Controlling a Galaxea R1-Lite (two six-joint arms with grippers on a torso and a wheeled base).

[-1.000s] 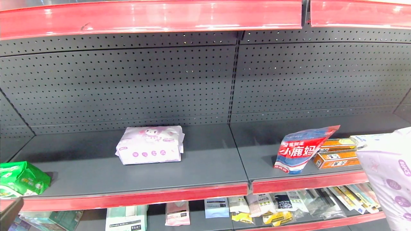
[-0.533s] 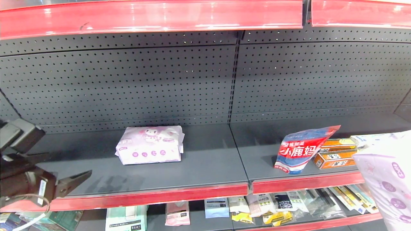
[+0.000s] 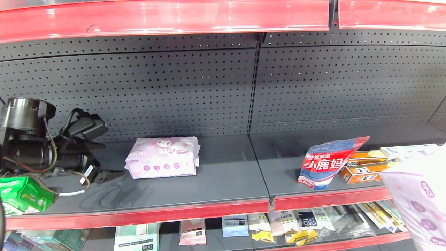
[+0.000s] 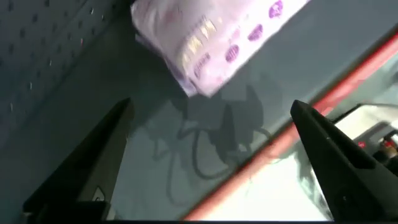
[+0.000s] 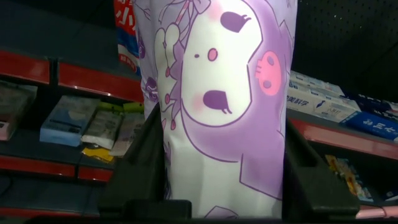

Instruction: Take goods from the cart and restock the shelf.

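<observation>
A pink-and-purple tissue pack [image 3: 163,157] lies flat on the grey shelf board [image 3: 223,181], left of the middle; the left wrist view shows it too [image 4: 211,43]. My left gripper [image 3: 109,173] hovers just above the board, a little left of that pack. Its fingers [image 4: 106,149] are spread wide open with nothing between them. A second purple pack [image 3: 420,202] with a cartoon face [image 5: 224,106] stands upright at the lower right, in front of the shelf edge. My right gripper [image 5: 221,143] is shut on it, a finger on each side.
A green pack [image 3: 24,197] lies at the shelf's left end. A red-and-blue pouch [image 3: 325,164] leans on orange boxes [image 3: 366,172] at the right. The red shelf lip [image 3: 139,212] runs along the front. Small packets [image 3: 285,223] crowd the lower shelf.
My left arm has come up from the lower left and moved right over the shelf board toward the lying pack. The held pack at the right has shifted slightly left and down.
</observation>
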